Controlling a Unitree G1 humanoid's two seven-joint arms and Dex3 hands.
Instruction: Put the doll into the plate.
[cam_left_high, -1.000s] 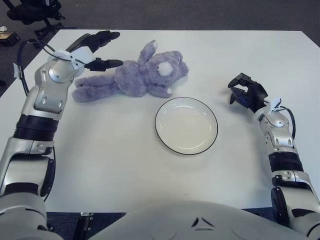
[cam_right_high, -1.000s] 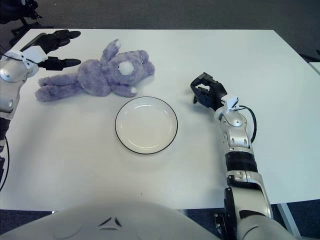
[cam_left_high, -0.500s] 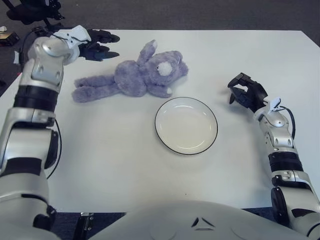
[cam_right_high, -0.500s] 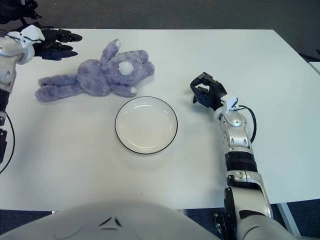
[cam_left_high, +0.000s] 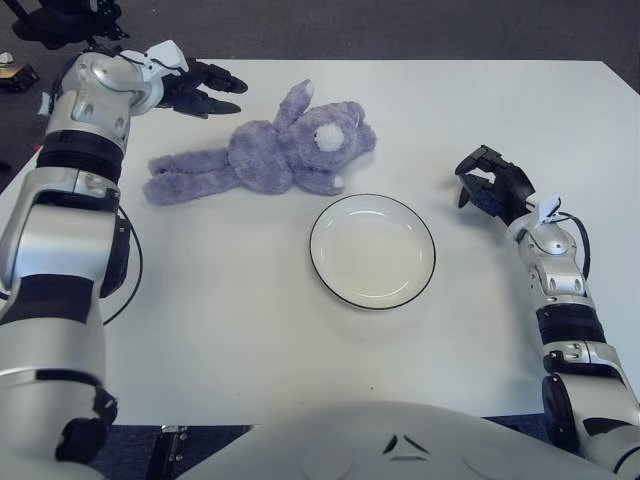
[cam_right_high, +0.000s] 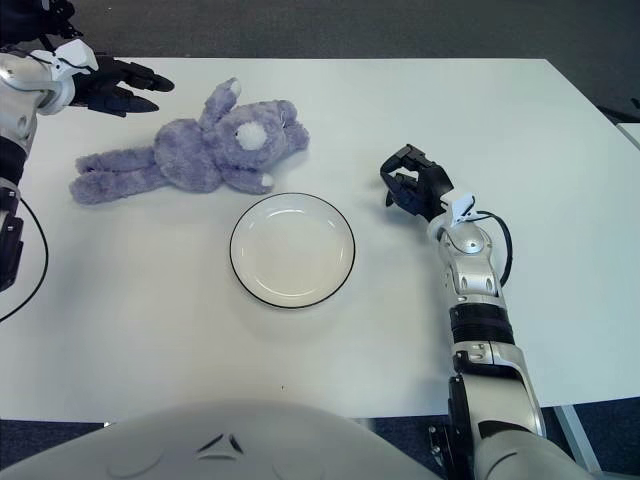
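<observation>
A purple plush doll (cam_left_high: 262, 153) lies on its side on the white table (cam_left_high: 220, 320), head toward the right, legs stretched left. A white plate (cam_left_high: 372, 250) with a dark rim sits empty just right of and nearer than the doll. My left hand (cam_left_high: 205, 90) hovers at the table's far left, behind the doll's legs, fingers spread and holding nothing. My right hand (cam_left_high: 487, 187) shows to the right of the plate, fingers curled with nothing in them.
A dark chair base (cam_left_high: 60, 25) stands on the floor beyond the table's far left corner. The table's far edge runs just behind my left hand.
My left arm lowered its hand slightly and turned it, shifting it only a little over the table. The doll, plate and right hand stayed put.
</observation>
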